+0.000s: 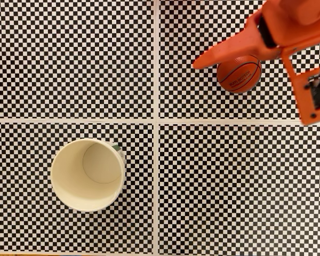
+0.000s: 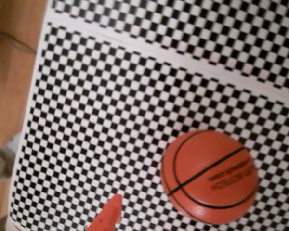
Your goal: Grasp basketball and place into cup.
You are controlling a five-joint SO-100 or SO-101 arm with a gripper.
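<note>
The orange-red basketball (image 1: 239, 73) with black seams rests on the checkered mat at the upper right of the fixed view, and fills the lower right of the wrist view (image 2: 209, 175). My orange gripper (image 1: 198, 63) reaches in from the top right corner. One tapered finger lies over the ball's upper edge, its tip pointing left just past the ball. A single orange fingertip (image 2: 106, 219) shows left of the ball, apart from it. The second finger is hidden. The cream-white cup (image 1: 88, 175) stands upright and empty at the lower left, far from the ball.
White lines split the checkered mat (image 1: 229, 186) into four panels. In the wrist view, the mat's edge and a brown wooden table (image 2: 12, 72) lie at the left. The arm's orange bracket (image 1: 309, 90) hangs over the right edge of the fixed view.
</note>
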